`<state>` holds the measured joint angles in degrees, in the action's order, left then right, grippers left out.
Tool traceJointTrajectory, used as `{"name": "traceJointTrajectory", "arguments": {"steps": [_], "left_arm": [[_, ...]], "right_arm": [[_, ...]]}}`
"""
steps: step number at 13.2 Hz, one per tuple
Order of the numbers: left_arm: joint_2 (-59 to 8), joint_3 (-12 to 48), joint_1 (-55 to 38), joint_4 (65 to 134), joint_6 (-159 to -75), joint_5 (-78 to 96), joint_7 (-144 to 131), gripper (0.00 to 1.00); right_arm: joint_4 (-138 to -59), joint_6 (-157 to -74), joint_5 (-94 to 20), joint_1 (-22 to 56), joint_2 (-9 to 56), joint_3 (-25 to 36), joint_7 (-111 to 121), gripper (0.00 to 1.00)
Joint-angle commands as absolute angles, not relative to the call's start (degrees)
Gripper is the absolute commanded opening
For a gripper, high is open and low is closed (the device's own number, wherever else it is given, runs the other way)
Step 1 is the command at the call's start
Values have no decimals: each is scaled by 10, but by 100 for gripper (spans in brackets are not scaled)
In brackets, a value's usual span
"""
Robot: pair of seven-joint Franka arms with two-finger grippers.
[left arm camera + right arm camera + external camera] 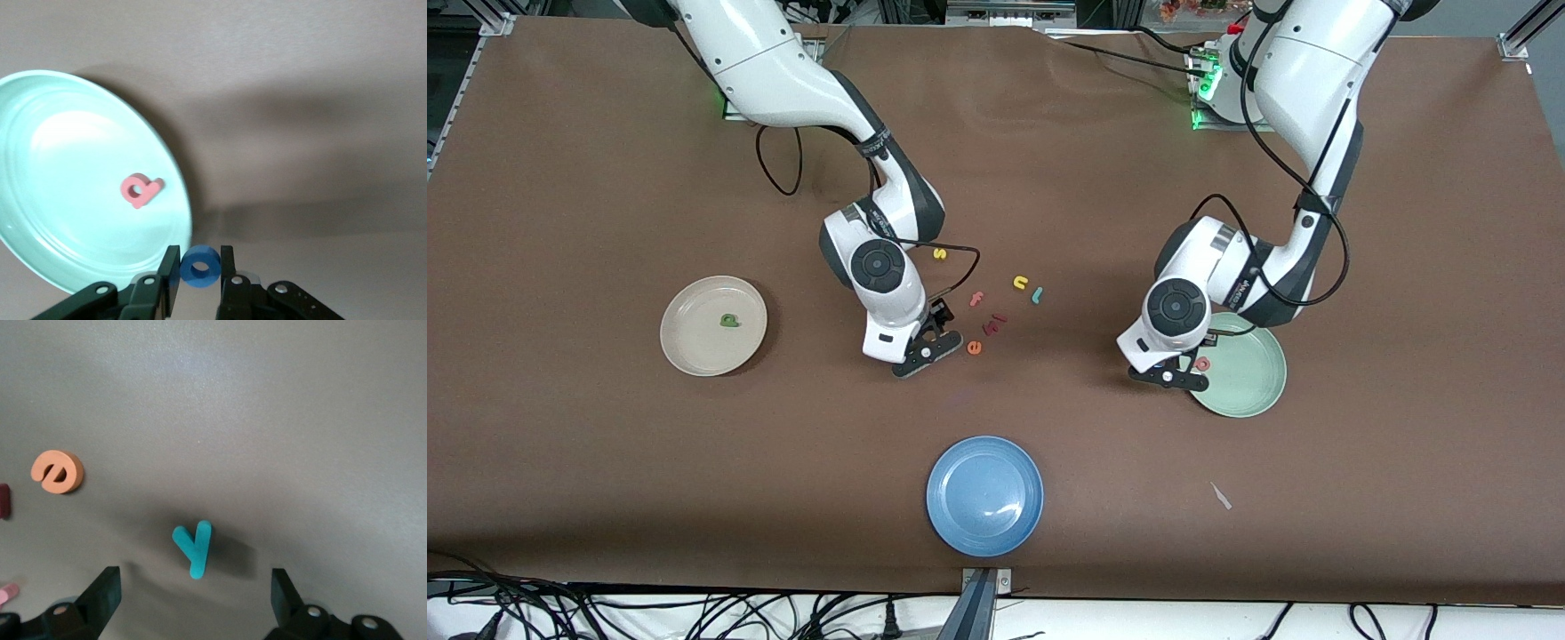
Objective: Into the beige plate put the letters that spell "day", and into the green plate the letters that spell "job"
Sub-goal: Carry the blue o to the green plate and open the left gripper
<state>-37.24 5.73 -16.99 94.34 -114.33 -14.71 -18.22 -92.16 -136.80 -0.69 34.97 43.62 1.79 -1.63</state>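
We hold the blue "o" (199, 266) in our left gripper (200, 275) at the green plate (40, 127) rim, ready to drop, while our wide-open right gripper (193, 593) hovers over the teal "y" (194, 547).

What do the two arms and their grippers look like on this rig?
Both arms have glossy white shells with black joint bands and round black wrist caps, and thin black cables loop along them. The left gripper and the right gripper have matte black fingers with small silver screws.
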Motion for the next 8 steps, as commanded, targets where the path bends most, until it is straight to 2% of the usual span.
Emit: {"name": "traceJointTrajectory", "arguments": {"steps": [1, 3, 5, 7, 8], "left_arm": [[-360, 63, -126, 951, -1137, -157, -106, 0], [-364, 64, -106, 951, -1140, -154, -70, 0], [-367, 64, -99, 952, -1142, -153, -57, 0], [-375, 64, -98, 954, -1143, -153, -57, 0], [-378, 64, -95, 954, -1143, -153, -57, 5]], "right_arm": [[-904, -1389, 3, 352, 453, 18, -11, 99], [-904, -1403, 4, 352, 458, 19, -11, 93], [-904, -1403, 5, 352, 458, 19, -11, 75], [-904, -1403, 5, 353, 459, 18, -10, 66], [-904, -1403, 4, 354, 459, 19, -11, 55]]}}
